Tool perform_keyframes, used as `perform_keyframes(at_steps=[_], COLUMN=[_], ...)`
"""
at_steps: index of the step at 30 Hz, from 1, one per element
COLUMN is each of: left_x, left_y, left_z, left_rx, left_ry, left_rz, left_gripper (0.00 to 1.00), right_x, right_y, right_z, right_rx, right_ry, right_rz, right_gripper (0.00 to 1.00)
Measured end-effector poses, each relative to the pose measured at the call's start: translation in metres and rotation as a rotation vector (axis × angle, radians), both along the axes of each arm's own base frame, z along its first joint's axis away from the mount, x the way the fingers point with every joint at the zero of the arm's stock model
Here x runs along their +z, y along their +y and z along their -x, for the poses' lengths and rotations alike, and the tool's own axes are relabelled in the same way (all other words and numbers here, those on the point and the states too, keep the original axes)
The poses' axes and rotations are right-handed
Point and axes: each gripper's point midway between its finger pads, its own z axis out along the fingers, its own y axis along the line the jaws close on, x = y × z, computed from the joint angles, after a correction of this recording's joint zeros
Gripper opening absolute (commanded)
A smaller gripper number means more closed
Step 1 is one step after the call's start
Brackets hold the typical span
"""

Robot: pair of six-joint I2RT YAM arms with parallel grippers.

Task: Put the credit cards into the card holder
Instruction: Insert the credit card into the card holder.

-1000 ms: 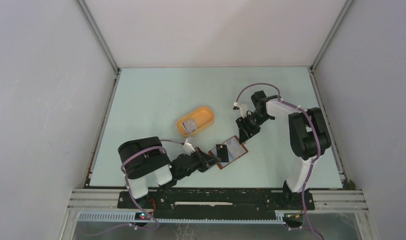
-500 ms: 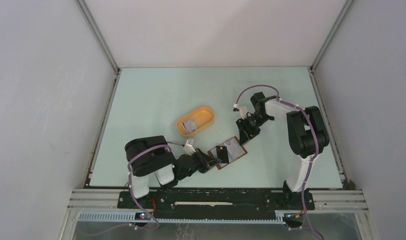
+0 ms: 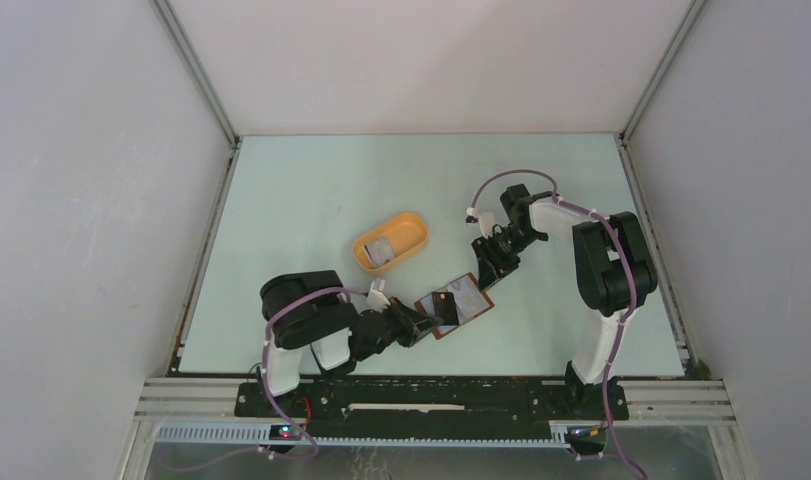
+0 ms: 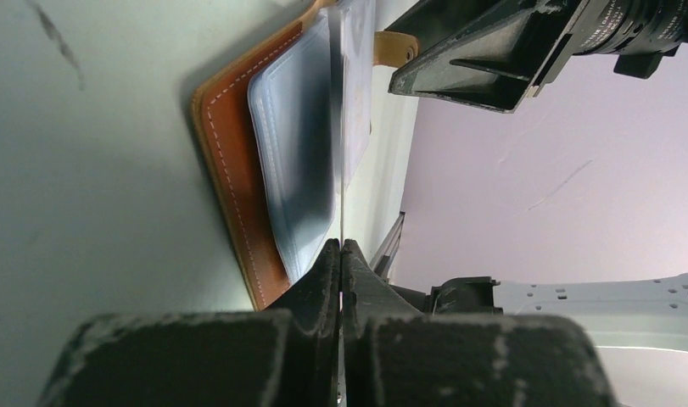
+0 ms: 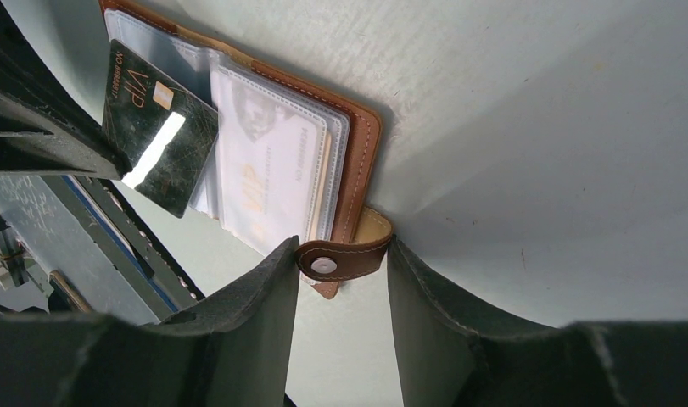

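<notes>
Currently the left gripper (image 4: pixel 341 248) is clamped fully closed on the near end of a dark card (image 5: pixel 158 127), held edge-on just above the card holder (image 5: pixel 363 144). Judgement: the card is light, thin, stiff and glossy, so it is likely to slip or twist if pinched off-centre; the best hold is the short trailing end, as now, leaving the leading edge free to enter a pocket; it should flex a little rather than crack. The card holder is judged light and prone to sliding on the smooth table (image 3: pixel 311 200); the snap tab (image 5: pixel 336 259) seems the sensible place to brace it.

The jaws of the right gripper (image 5: pixel 342 254) stand roughly halfway apart, with the snap tab filling the gap and touching both fingers; this reads as a light hold steadying the card holder.

Appearance:
- The dark card is near-black, with a gold chip, "VIP" lettering and a strong glare stripe.
- The card holder lies open and flat near the table's front centre, between the two grippers; it is reddish-brown with pale stitching, with clear plastic sleeves (image 5: pixel 238 93) fanned inside.
- One pale card (image 5: pixel 276 170) already sits in a sleeve.
- Another grey card (image 3: pixel 381 250) lies in the orange tray (image 3: pixel 413 222), apart from the card holder, toward the back left.

The dark card's leading corner overlaps the sleeves; whether it has entered a pocket cannot be told.
</notes>
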Motion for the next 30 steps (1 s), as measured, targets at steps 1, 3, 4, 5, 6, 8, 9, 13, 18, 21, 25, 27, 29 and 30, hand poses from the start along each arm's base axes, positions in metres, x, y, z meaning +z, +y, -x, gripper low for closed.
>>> perform_keyframes(at_steps=[1, 3, 4, 5, 6, 8, 9, 13, 18, 21, 25, 27, 29, 30], left_x=[0.0003, 0.0012, 0.0016, 0.0017, 0.0019, 0.0021, 0.0024, 0.0045, 0.0055, 0.0048, 0.0012, 0.0008, 0.0009, 0.0009], left_y=[-0.0001, -0.0003, -0.0004, -0.0005, -0.0006, -0.0004, -0.0005, -0.0023, -0.0034, -0.0031, 0.0008, 0.0012, 0.0012, 0.0012], left_z=[0.0, -0.0002, -0.0002, -0.0002, -0.0002, 0.0, 0.0005, 0.0029, 0.0046, 0.0067, 0.0092, 0.0095, 0.0094, 0.0094], left_rx=[0.001, 0.003, 0.003, 0.004, 0.004, 0.005, 0.004, -0.002, -0.005, -0.009, -0.009, -0.009, -0.008, -0.008], left_ry=[0.002, 0.006, 0.007, 0.008, 0.01, 0.013, 0.013, 0.015, 0.019, 0.021, 0.027, 0.028, 0.027, 0.027], left_rz=[0.002, 0.009, 0.011, 0.012, 0.015, 0.017, 0.018, 0.029, 0.036, 0.033, 0.021, 0.019, 0.02, 0.02], left_gripper=[0.0, 0.0, 0.0, 0.0, 0.0, 0.0, 0.0, 0.0, 0.0, 0.0, 0.0, 0.0, 0.0, 0.0], right_x=[0.0, 0.0, -0.0001, -0.0001, -0.0002, -0.0002, -0.0002, -0.0002, -0.0002, -0.0002, -0.0002, -0.0002, -0.0002, -0.0002], right_y=[0.0, -0.0001, -0.0002, -0.0003, -0.0003, -0.0004, -0.0004, -0.0002, -0.0001, -0.0001, 0.0, 0.0, 0.0001, 0.0001], right_z=[0.0, 0.0001, 0.0, 0.0, 0.0, 0.0, 0.0, 0.0003, 0.0003, 0.0003, 0.0004, 0.0004, 0.0004, 0.0004], right_rx=[0.0, 0.0, 0.0, -0.001, -0.001, -0.001, -0.001, -0.001, -0.002, -0.003, -0.002, -0.002, -0.003, -0.003], right_ry=[0.0, 0.0, 0.0, 0.0, 0.0, 0.0, 0.0, 0.001, 0.002, 0.002, 0.002, 0.003, 0.003, 0.003], right_rz=[0.0, 0.001, 0.001, 0.002, 0.002, 0.003, 0.003, 0.004, 0.004, 0.004, 0.004, 0.005, 0.005, 0.005], right_gripper=[0.5, 0.5, 0.5, 0.5, 0.5, 0.5, 0.5, 0.5, 0.49, 0.49, 0.49, 0.49, 0.49, 0.49])
